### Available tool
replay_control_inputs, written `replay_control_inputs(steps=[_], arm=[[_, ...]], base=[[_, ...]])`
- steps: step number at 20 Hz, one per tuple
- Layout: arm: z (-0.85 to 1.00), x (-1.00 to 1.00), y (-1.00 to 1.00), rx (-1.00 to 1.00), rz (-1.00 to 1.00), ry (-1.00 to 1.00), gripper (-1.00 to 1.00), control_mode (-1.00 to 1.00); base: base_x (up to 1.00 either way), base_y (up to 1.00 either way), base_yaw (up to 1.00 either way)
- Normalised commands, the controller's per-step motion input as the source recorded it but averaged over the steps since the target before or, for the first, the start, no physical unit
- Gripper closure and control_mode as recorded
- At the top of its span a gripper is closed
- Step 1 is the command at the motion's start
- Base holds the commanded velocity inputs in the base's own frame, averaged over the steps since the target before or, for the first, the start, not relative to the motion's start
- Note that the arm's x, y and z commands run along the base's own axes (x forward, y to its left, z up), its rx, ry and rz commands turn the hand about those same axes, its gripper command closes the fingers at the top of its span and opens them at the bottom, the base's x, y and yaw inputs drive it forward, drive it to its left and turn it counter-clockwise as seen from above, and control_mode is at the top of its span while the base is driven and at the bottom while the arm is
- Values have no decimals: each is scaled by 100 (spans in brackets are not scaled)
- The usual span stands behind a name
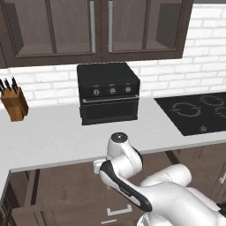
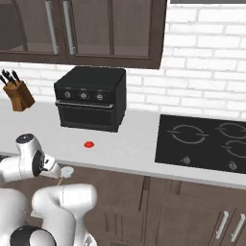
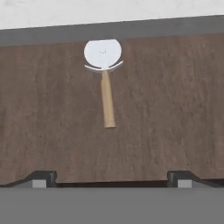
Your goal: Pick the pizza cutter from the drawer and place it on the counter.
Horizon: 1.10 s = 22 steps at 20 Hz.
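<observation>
The cutter [image 3: 105, 78] lies flat on the dark wood floor of the open drawer [image 3: 175, 109], in the upper middle of the hand view. Its wheel is toward the top of that frame, close under the pale edge of the table [image 3: 109, 11], and its tan handle points down toward the camera. In the right base view the wheel [image 2: 66, 171] shows at lower left, just beside the arm's wrist and below the table [image 2: 129, 144] edge.

The gripper [image 3: 111, 178] hangs over the drawer with its jaws spread wide and holding nothing; the two tips sit far apart at the bottom corners of the hand view, well short of the cutter. That wide stance probably suits a straddle of the thin handle, which runs roughly along the camera's line, so the jaws could close across it.

The pick has not begun. The oven [image 1: 108, 92] stands at the back of the table, leaving bare surface in front for setting the tool down.
</observation>
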Motion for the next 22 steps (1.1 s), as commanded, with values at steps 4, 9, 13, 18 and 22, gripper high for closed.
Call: replay_control_inputs(steps=[4,9,13,18,22], arm=[[-32,28,7,0,-4,17,-100,-100],[-18,32,0,0,-7,5,-100,-100],[-20,21,3,0,-4,0,-100,-100],[-29,4,4,0,-1,0,-100,-100],[-33,0,1,0,0,0,-100,-100]], base=[[0,0,0],[0,0,0],[0,0,0],[0,0,0],[0,0,0]])
